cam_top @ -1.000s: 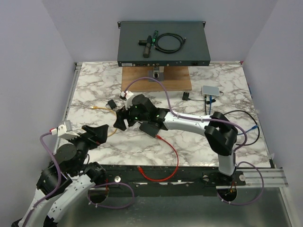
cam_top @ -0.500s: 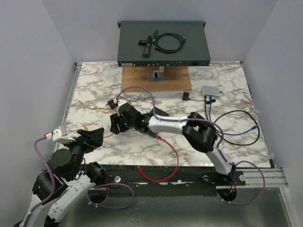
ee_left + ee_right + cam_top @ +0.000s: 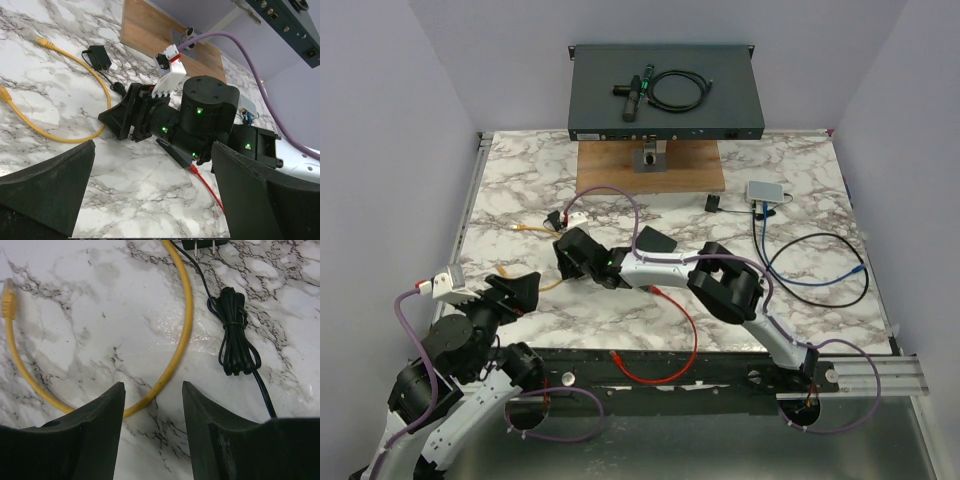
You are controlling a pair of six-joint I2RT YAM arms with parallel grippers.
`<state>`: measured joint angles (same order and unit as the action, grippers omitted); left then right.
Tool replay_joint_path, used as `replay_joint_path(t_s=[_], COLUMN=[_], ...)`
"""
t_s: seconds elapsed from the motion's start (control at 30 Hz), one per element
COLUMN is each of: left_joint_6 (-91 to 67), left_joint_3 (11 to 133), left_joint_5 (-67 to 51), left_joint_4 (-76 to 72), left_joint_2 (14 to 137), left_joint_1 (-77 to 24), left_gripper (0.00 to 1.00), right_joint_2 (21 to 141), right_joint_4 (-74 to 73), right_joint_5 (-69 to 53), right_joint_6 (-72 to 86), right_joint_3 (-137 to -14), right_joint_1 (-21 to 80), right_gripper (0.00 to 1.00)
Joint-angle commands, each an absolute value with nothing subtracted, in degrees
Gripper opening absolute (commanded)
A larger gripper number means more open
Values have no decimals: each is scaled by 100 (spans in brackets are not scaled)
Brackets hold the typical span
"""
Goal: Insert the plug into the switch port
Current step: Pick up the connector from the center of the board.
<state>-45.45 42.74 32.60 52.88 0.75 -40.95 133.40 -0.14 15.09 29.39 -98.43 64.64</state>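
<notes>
A yellow cable (image 3: pixel 552 284) lies on the marble at the left, with one plug (image 3: pixel 523 230) at its far end. The wrist views show the cable too (image 3: pixel 177 352) (image 3: pixel 100 82), and its plug (image 3: pixel 7 300). My right gripper (image 3: pixel 568 262) is open and low over the cable's loop, which passes between its fingers (image 3: pixel 152 390). My left gripper (image 3: pixel 525 290) is open and empty (image 3: pixel 152 150), near the front left, facing the right gripper. The dark switch (image 3: pixel 665 90) stands at the back, its port face (image 3: pixel 665 133) toward me.
A black adapter (image 3: pixel 555 219) with its bundled cord (image 3: pixel 235 335) lies just beyond the right gripper. A red cable (image 3: pixel 680 330) runs toward the front edge. A wooden board (image 3: pixel 650 165), a white hub (image 3: pixel 765 191) and a blue cable (image 3: pixel 855 272) lie at the back and right.
My right gripper has moved left and down over the yellow cable's loop. My left gripper drew back a little toward the front left.
</notes>
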Motion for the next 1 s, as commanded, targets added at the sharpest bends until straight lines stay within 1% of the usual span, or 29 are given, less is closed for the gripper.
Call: replay_joint_path(t_s=[0.0,0.37,0.57,0.8,0.97], left_joint_6=[-4360,-4215,-4199,-4192,-4192], left_joint_3=[4421,4441,4421,4386,4394], left_joint_5=[3341,3427,3482,3513,3529], left_joint_4=[5454,5478,5476,5456,5495], left_joint_2=[-329,-387,-478,-573,-577], left_joint_1=[-4070,-4077,-4077,-4072,-4078], left_gripper=[98,98,99,99,99], right_joint_2=[13641,13970,14072,14243,14263], right_joint_4=[177,143,158,198,212], right_joint_5=[2325,3180,3613,3917,3976], right_joint_6=[2974,2597,2306,1914,1770], right_joint_3=[-10030,-10362,-10396,-10557,-10512], right_joint_1=[6597,6806,6905,7060,7079], right_gripper=[52,45,37,24,8])
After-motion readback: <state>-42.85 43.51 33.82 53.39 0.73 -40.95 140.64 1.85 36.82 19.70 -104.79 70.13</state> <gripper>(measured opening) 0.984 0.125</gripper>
